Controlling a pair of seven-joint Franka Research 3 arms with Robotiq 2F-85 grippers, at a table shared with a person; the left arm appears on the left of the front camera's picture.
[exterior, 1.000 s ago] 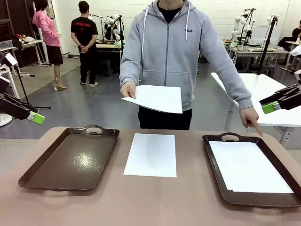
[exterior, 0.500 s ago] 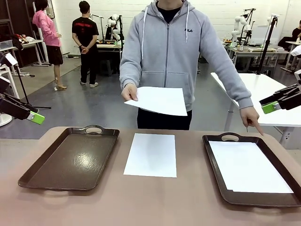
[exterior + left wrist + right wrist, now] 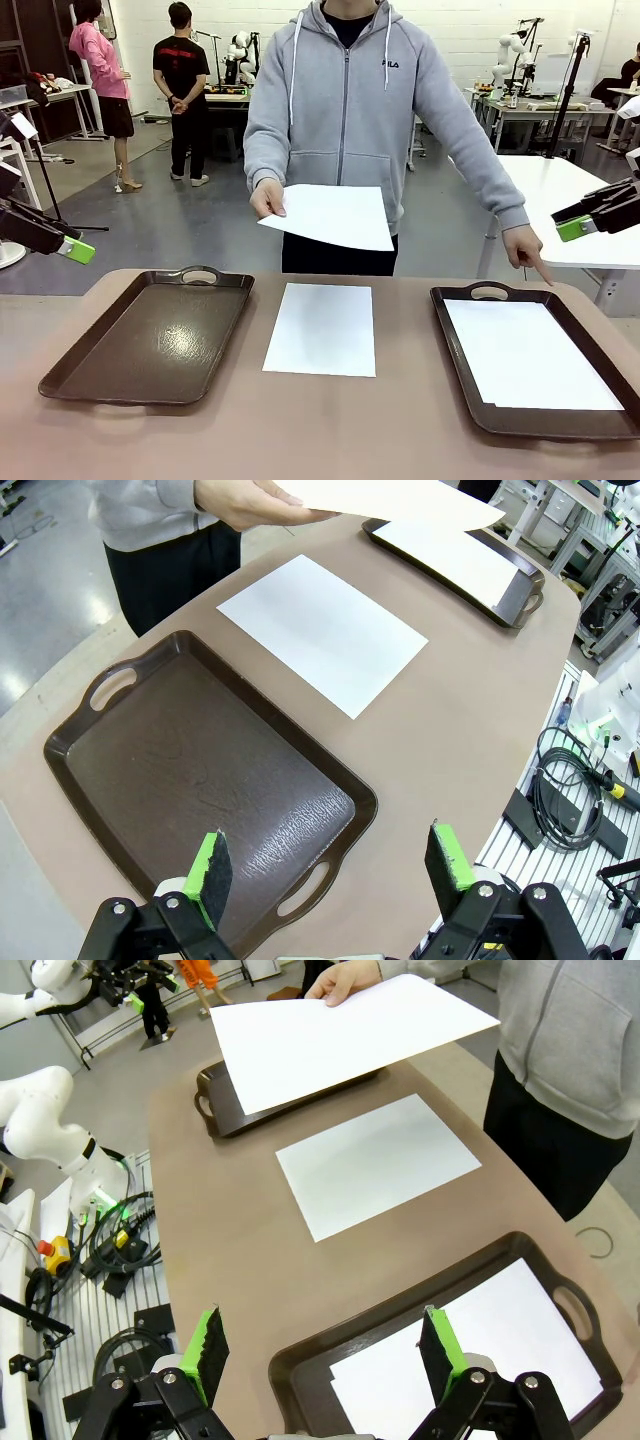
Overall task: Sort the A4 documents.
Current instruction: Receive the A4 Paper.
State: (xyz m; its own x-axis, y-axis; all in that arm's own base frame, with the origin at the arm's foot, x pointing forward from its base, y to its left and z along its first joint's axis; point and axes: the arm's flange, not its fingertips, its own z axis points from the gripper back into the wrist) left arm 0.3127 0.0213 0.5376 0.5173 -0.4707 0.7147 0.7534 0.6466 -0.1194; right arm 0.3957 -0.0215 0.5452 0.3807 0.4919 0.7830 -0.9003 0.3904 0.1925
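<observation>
While a person at the far side of the table (image 3: pixel 400 435) holds out one of the A4 documents (image 3: pixel 335 215), a second sheet (image 3: pixel 322 328) lies flat on the bare top between two brown trays. A third sheet (image 3: pixel 530 355) rests inside the right-hand tray (image 3: pixel 463 385).

The held sheet hangs in the air well ahead of both sets of jaws, apparently offered for a handover. The person's other hand (image 3: pixel 525 248) points a finger down at that tray's far rim, which reads as a cue for where the sheet belongs. The left-hand tray (image 3: pixel 150 340) holds nothing.

The left gripper (image 3: pixel 330 862) hovers with its jaws spread wide and nothing between them. The bare tray lies just beyond its green pads (image 3: pixel 210 865), and the middle sheet is farther ahead. The right gripper (image 3: pixel 323 1345) is likewise wide and unladen, poised over the near end of the loaded tray.

The front view gives the pointing finger but takes both grippers side-on, out at the flanks, so their gap is hard to read there. The wrist views look straight along the fingers and settle it.
</observation>
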